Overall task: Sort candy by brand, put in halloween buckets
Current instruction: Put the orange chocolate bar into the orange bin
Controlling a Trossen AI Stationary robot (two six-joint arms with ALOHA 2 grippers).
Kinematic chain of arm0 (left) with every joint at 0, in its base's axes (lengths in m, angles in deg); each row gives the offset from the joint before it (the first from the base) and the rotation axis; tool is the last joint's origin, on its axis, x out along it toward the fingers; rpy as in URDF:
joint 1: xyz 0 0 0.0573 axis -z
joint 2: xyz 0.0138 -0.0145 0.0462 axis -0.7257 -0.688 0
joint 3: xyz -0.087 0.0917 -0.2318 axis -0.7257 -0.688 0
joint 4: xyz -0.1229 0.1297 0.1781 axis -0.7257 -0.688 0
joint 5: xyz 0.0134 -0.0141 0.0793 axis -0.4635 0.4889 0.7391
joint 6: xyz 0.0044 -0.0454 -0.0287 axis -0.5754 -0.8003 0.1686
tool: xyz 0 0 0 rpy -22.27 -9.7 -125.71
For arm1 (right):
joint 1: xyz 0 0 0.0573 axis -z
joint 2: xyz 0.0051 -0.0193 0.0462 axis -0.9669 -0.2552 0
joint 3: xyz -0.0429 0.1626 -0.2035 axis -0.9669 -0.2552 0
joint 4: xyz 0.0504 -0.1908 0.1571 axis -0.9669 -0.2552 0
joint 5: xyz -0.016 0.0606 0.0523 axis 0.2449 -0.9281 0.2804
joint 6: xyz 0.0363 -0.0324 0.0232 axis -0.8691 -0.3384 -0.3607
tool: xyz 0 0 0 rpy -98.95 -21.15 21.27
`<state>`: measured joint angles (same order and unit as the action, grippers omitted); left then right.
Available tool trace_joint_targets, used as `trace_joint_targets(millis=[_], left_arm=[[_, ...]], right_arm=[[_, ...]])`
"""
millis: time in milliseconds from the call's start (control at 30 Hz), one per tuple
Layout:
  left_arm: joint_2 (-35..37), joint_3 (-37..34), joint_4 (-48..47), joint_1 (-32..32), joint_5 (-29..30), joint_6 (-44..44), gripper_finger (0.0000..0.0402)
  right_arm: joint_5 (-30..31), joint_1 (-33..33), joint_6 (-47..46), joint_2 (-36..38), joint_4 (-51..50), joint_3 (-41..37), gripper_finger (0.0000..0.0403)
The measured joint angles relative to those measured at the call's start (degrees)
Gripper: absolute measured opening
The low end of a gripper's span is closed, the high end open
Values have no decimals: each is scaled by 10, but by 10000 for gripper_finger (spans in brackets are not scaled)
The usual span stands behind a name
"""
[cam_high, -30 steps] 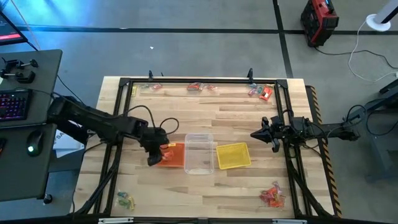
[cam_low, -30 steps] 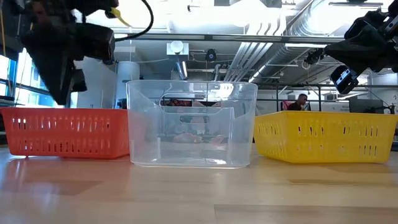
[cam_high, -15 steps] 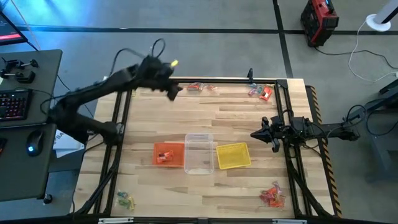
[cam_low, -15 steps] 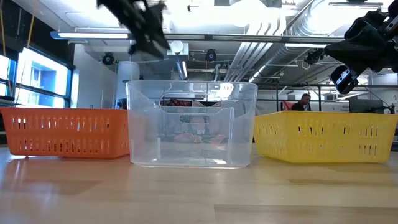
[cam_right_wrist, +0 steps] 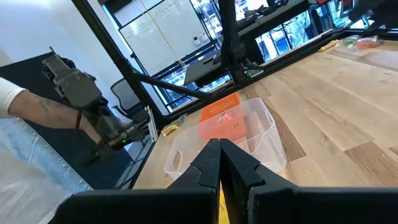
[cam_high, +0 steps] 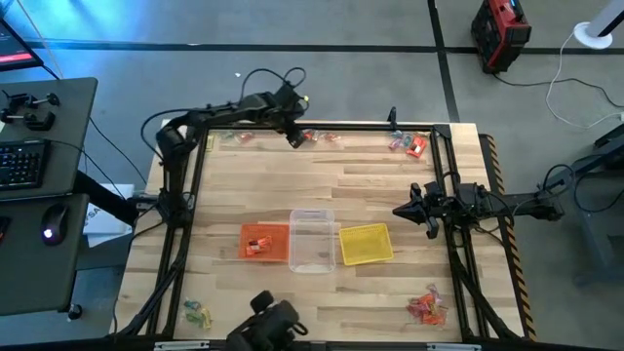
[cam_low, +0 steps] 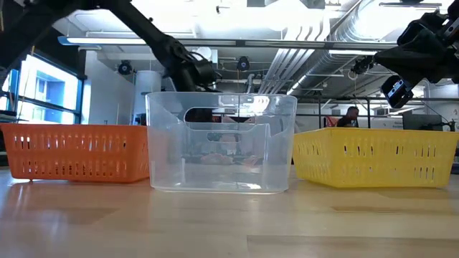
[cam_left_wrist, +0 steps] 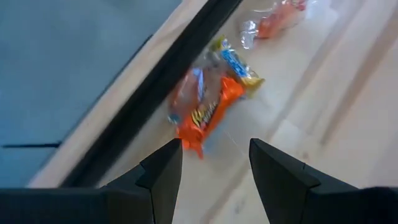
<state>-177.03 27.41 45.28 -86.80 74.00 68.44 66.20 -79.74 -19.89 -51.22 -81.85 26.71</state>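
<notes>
The left gripper (cam_left_wrist: 211, 163) hangs with fingers spread just above an orange-wrapped candy (cam_left_wrist: 205, 109) near the light wooden bench's (cam_high: 370, 190) far edge. The right gripper (cam_high: 403, 211), fingers pressed together, waits beside the yellow square tub (cam_high: 365, 244).

Three tubs stand in a row at the table's centre: left tub (cam_high: 263, 242), middle tub (cam_high: 312, 240), right tub (cam_high: 365, 244), the right one slightly askew. Candy (cam_high: 256, 244) lies in the left tub. Candy piles lie at the far edge (cam_high: 314, 136), far-right corner (cam_high: 410, 144), near-left corner (cam_high: 197, 314) and near-right corner (cam_high: 427, 307).
</notes>
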Motion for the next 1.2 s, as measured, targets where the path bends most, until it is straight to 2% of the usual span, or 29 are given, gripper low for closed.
trace_joint_targets(millis=[100,400,800,900,1033,1067,1200], left_arm=[[-22,11,1,3,21,18,178],[-65,12,4,-7,31,-12,178],[-82,12,17,-8,48,0,173],[-82,12,12,-7,42,0,135],[-82,12,16,-7,20,6,29],[-82,12,17,-7,16,8,16],[-76,12,12,-6,8,17,6]], right_arm=[[0,0,0,0,0,0,0],[0,0,0,0,0,0,0],[0,0,0,0,0,0,0],[0,0,0,0,0,0,0],[0,0,0,0,0,0,0],[0,0,0,0,0,0,0],[0,0,0,0,0,0,0]])
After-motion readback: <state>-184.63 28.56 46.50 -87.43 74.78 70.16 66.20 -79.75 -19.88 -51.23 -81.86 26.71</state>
